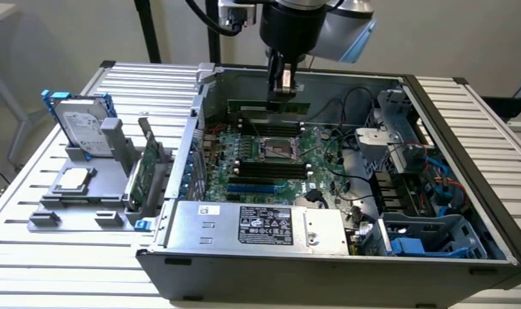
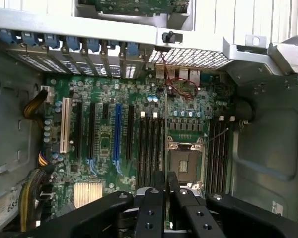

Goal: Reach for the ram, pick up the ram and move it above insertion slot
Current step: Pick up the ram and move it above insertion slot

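Inside the open computer case (image 1: 466,212), at its far wall, the gripper (image 1: 283,92) pinches the ram (image 1: 278,105), held level above the motherboard (image 1: 269,161); the fingertips (image 2: 161,181) hide the stick in the wrist view; black memory slots (image 2: 150,148) lie below, beside the processor socket (image 2: 185,161).

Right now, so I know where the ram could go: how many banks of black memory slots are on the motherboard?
2. One bank lies on one side of the processor socket, the other bank on the opposite side. None seems hidden.
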`<state>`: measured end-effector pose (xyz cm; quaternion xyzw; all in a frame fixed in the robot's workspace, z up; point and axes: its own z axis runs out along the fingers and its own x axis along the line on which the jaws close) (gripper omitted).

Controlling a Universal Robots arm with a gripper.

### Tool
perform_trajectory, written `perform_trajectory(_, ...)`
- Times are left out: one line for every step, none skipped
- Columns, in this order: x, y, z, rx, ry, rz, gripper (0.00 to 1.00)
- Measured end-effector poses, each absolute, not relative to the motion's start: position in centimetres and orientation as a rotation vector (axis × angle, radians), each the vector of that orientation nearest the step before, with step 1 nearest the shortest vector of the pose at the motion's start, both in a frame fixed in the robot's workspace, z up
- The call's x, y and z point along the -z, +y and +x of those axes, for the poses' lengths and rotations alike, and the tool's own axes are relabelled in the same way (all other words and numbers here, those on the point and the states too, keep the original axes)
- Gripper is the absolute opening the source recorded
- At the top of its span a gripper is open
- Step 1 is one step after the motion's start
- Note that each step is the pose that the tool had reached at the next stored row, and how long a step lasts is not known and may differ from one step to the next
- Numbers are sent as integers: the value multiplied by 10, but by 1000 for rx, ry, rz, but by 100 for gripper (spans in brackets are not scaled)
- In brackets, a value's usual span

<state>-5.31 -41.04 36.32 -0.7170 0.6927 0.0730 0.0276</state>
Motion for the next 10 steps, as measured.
perform_trajectory(-362,-407,-52,-225,2139,-2214,14)
perform_trajectory(-361,-405,-51,-225,2139,-2214,14)
perform_trajectory(-360,-403,-50,-225,2139,-2214,14)
perform_trajectory(-360,-401,-49,-225,2139,-2214,14)
perform_trajectory(-359,-399,-48,-225,2139,-2214,14)
perform_trajectory(-358,-398,-47,-225,2140,-2213,14)
perform_trajectory(-358,-397,-46,-225,2141,-2212,14)
perform_trajectory(-357,-396,-45,-224,2143,-2210,14)
perform_trajectory(-357,-395,-44,-224,2144,-2209,14)
perform_trajectory(-356,-394,-43,-223,2146,-2207,14)
